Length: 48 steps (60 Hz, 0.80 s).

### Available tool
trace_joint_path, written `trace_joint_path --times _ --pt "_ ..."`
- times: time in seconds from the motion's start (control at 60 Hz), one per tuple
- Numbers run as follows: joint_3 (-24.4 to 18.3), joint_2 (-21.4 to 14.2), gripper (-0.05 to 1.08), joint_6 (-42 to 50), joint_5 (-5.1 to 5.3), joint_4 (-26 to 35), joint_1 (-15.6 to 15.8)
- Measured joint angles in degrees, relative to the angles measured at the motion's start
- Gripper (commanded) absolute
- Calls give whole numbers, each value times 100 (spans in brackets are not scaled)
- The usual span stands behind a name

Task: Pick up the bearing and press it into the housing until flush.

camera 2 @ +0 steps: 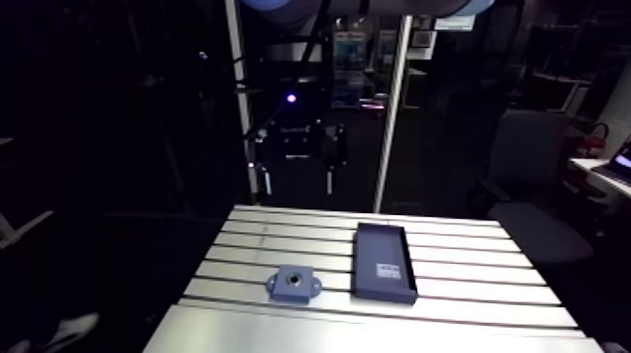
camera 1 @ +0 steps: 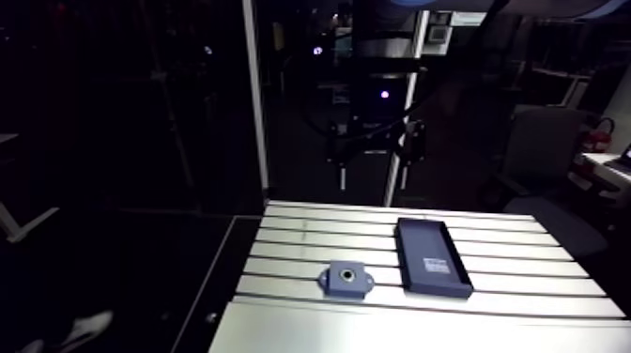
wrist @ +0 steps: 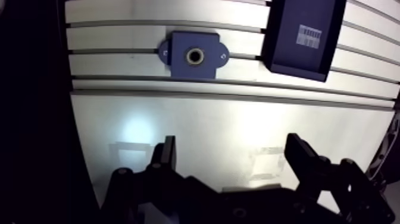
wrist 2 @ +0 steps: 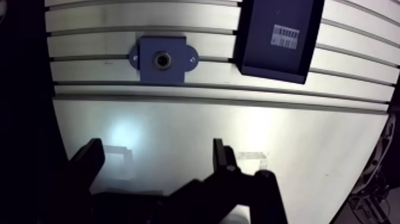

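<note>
A blue housing [wrist: 191, 56] with two side ears lies flat on the slotted table [wrist: 196, 137]. At its centre a pale metallic ring [wrist: 194, 56] surrounds a dark hole; I cannot tell whether that is the bearing or the bare bore. No loose bearing shows anywhere. In the wrist view my gripper [wrist: 232, 146] is open with nothing between its fingers, over the smooth plate well short of the housing. The arm view has the gripper [camera 2: 297, 178] hanging high beyond the table's far edge.
A dark blue shallow tray [wrist: 300, 36] with a white barcode label [wrist: 309, 36] lies beside the housing, across several slots; nothing else shows inside it. The table's edge [wrist: 74, 125] drops into darkness on the housing's side.
</note>
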Motion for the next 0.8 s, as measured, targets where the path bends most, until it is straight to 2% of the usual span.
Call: trace_joint_path --times 0.383,0.8 --pt "-258 -363 0 -297 7 435 -477" --pt "-169 -551 0 -345 -1 459 -569"
